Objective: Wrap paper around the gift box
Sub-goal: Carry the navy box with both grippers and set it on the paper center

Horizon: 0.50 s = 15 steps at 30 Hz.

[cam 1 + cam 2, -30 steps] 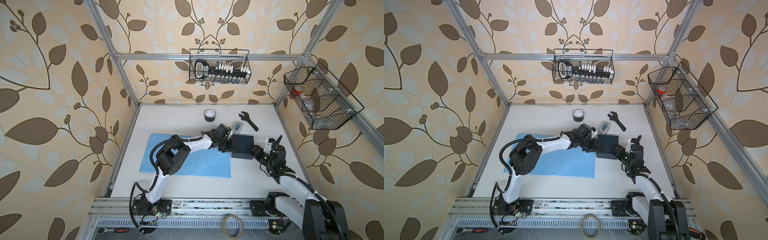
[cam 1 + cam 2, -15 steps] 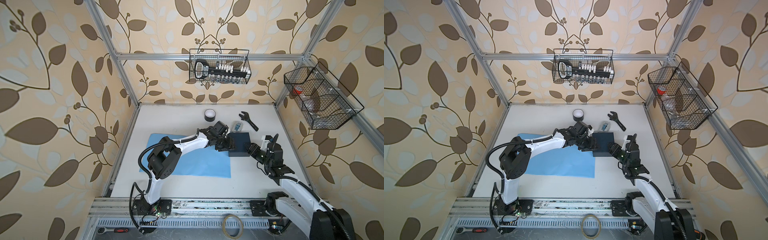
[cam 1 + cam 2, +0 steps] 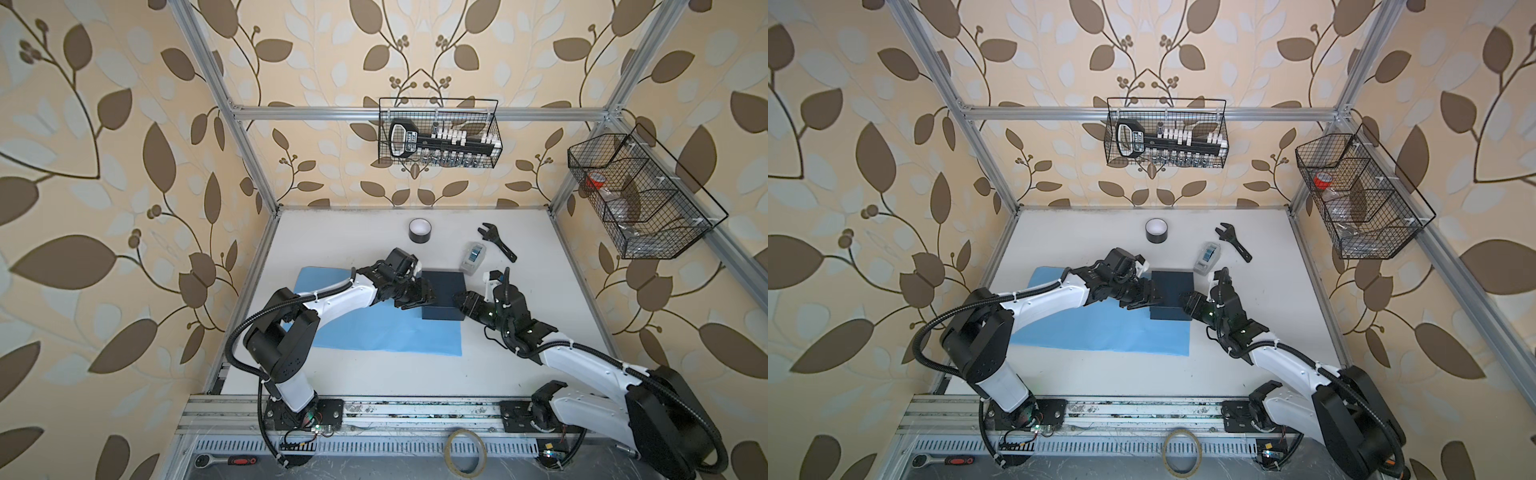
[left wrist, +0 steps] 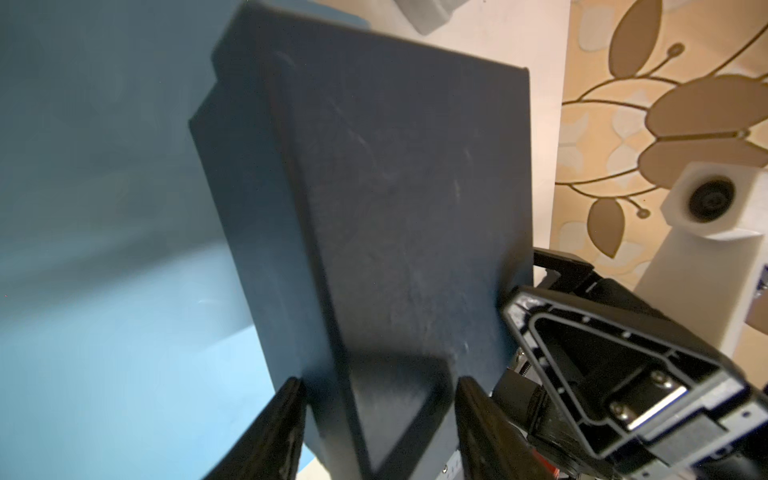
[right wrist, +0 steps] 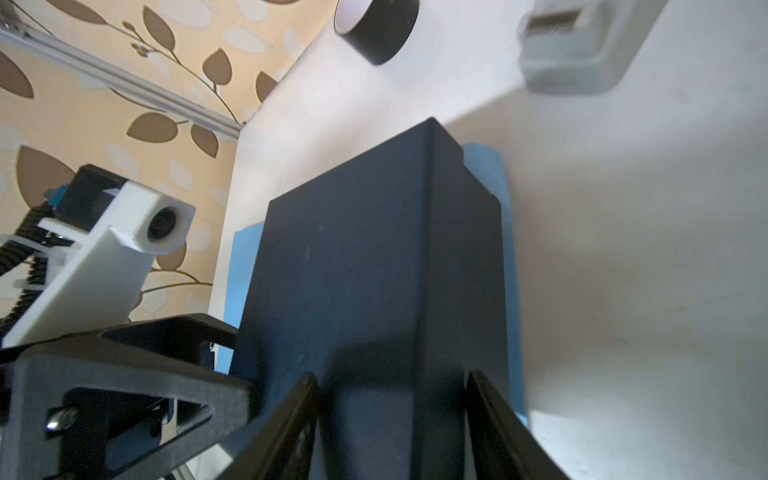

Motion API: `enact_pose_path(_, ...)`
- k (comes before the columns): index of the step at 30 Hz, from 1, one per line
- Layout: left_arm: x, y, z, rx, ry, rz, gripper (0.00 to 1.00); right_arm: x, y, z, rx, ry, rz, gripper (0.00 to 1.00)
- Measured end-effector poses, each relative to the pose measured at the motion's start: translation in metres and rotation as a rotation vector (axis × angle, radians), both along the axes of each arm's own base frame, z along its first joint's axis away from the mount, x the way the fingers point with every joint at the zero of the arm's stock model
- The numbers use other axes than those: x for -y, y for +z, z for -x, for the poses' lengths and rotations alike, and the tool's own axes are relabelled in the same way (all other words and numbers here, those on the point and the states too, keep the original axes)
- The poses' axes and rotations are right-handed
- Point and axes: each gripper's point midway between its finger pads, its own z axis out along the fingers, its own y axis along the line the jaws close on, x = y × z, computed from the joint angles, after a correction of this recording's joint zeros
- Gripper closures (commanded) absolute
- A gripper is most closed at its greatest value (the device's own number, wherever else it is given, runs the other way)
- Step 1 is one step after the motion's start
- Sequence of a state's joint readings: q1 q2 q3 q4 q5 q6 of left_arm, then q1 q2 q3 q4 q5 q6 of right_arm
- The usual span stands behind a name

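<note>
1. The gift box [image 3: 444,291] sat over the far right corner of the paper [image 3: 374,338], which lay flat with its light blue face up on the white table [image 3: 519,357].
2. The left gripper [image 3: 424,297] was clamped on the box's left side, with the box between its fingers [image 4: 286,419].
3. The right gripper [image 3: 458,300] grasped the box's right near side in the same way.
4. Whether the box rested on the sheet or hung just above it could not be told.
5. A black tape roll [image 3: 419,231] and a wrench [image 3: 497,245] lay farther back, and a clear case [image 3: 473,257] lay near the box's far right corner.
</note>
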State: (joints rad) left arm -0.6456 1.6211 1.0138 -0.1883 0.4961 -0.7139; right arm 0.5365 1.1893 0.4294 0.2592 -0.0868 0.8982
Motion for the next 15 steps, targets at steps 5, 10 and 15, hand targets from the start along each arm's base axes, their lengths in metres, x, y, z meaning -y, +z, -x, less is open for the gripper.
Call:
enact_pose_path(5,-0.052,-0.011,0.009,-0.01,0.097,-0.009,0.4,-0.051,-0.01,0.004,-0.022,0.103,-0.003,0.44)
enact_pose_path(10,-0.093,-0.018,0.011,0.004,0.198,-0.024,0.32,-0.092,-0.017,0.007,-0.034,0.184,-0.019,0.37)
enact_pose_path(15,-0.119,-0.017,0.006,0.062,0.286,-0.065,0.15,-0.102,-0.01,0.012,-0.019,0.262,-0.03,0.2)
